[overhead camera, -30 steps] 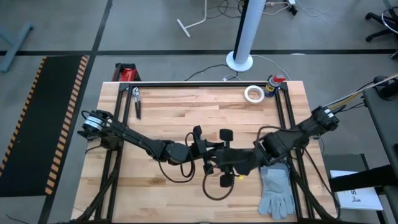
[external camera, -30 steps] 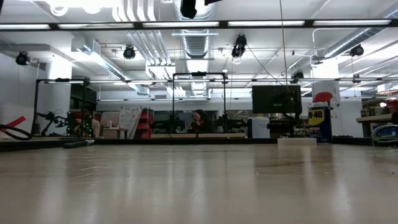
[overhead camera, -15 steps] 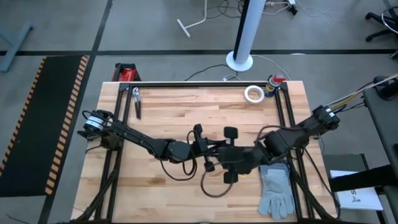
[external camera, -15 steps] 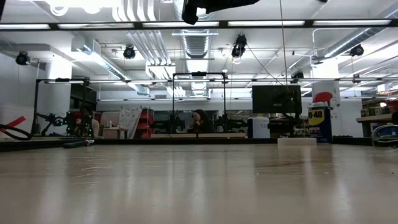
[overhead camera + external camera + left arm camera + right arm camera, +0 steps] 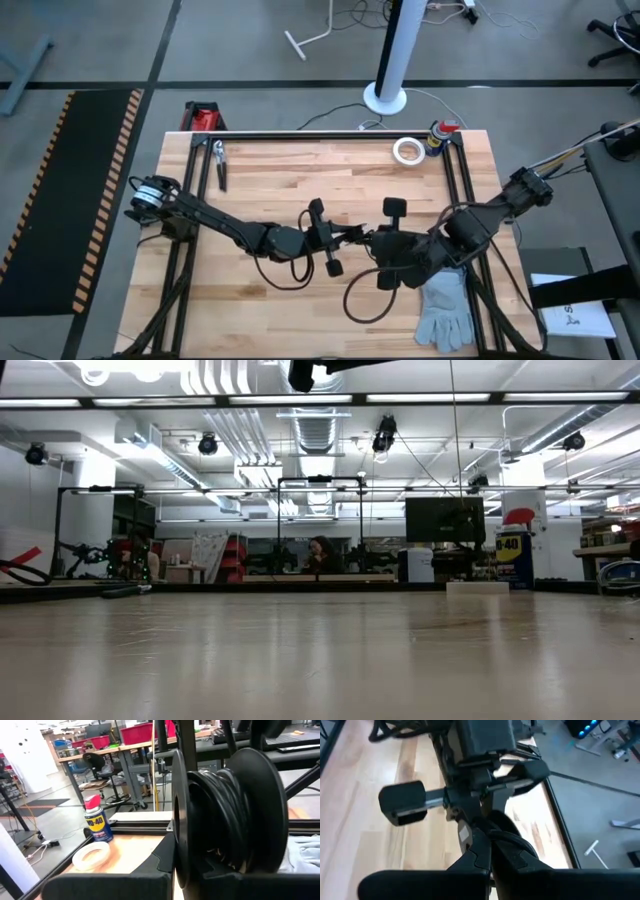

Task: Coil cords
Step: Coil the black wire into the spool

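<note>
Just beside the grey glove (image 5: 445, 305), on its side toward the table's middle, the right gripper (image 5: 390, 245) hangs over the table. The left gripper (image 5: 325, 240) faces it from a little farther off the glove, its fingers nearly shut on the black cord reel's rim. The cord (image 5: 220, 820) fills the left wrist view as a thick bundle of black turns packed between two dark rounded plates. Those plates are the reel's flanges, but I cannot tell what carries the bundle. A loose loop (image 5: 349, 303) of the right arm's own cable hangs near the glove's cuff, below the right gripper. By my judgement the cord is light, limp and a little springy: wound turns will want to slacken and slide off once tension goes, and the tail will drag and snag. The best hold would be on the free strand close to the bundle, pinched across its width and kept taut, not on the far end of the cord. Compared with a second ago, the right gripper has drawn toward the glove and away from the left gripper, opening a gap between them. The loose loop has moved along with it, while the left gripper has barely shifted.
</note>
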`<state>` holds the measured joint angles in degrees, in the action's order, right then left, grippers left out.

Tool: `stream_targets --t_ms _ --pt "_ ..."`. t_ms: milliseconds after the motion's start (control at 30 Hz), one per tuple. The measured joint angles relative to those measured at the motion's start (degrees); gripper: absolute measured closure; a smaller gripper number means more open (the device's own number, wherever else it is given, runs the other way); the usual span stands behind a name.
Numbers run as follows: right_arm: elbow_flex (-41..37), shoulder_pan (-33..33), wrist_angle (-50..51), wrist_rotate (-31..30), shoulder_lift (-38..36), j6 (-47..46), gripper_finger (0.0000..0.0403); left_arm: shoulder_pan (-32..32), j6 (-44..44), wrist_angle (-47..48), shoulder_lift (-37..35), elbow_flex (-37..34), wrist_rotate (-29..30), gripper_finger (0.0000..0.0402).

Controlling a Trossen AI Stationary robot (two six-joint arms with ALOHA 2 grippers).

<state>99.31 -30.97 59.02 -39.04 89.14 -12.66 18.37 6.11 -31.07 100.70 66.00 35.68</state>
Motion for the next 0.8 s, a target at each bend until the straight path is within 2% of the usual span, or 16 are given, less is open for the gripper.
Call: stream_targets --t_ms 167,467,667,800 --pt "0.0 -1.0 4.52 -3.11 -0.02 -4.83 0.0403 0.74 1.35 0.88 -1.04 0.0 2.24 0.0402" --pt "-0.07 -2.0 13.84 -6.54 -2.06 -13.02 0.0403 1.33 1.5 0.6 -1.33 0.0 1.99 0.0402" --pt "-0.06 -2.0 14.32 -7.73 -2.48 -12.36 0.0403 1.35 1.57 0.64 -1.33 0.0 2.11 0.0402" --pt "-0.07 -1.23 14.84 -6.24 -2.51 -12.86 0.0403 1.44 1.63 0.47 -1.5 0.0 2.21 0.0402"
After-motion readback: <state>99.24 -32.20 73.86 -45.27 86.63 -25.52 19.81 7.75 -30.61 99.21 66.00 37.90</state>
